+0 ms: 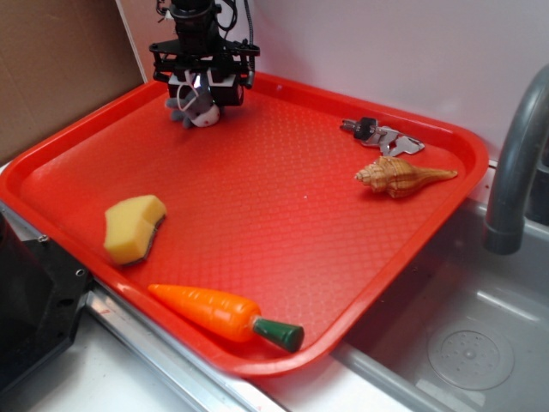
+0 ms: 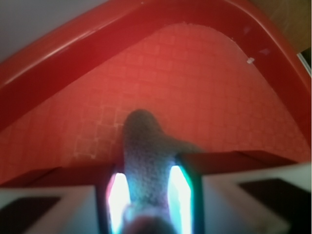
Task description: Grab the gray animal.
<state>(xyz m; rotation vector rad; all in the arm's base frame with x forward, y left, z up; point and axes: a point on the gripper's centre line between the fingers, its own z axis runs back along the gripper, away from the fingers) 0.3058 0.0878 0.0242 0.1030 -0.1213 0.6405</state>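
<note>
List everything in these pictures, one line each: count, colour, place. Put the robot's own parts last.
tray: one, red, on the counter beside the sink
plush toy: one, gray with white underside, far left corner of the tray, between the end effector's fingers
keys: one bunch, silver with a dark head, far right part of the tray
seashell: one, tan, spiral, just in front of the keys
sponge: one, yellow with a dark underside, near left part of the tray
carrot: one, orange with a green stub, near edge of the tray
faucet: one, gray, right edge
sink: one, gray metal, lower right
end effector: one, black, closed on the plush toy
</note>
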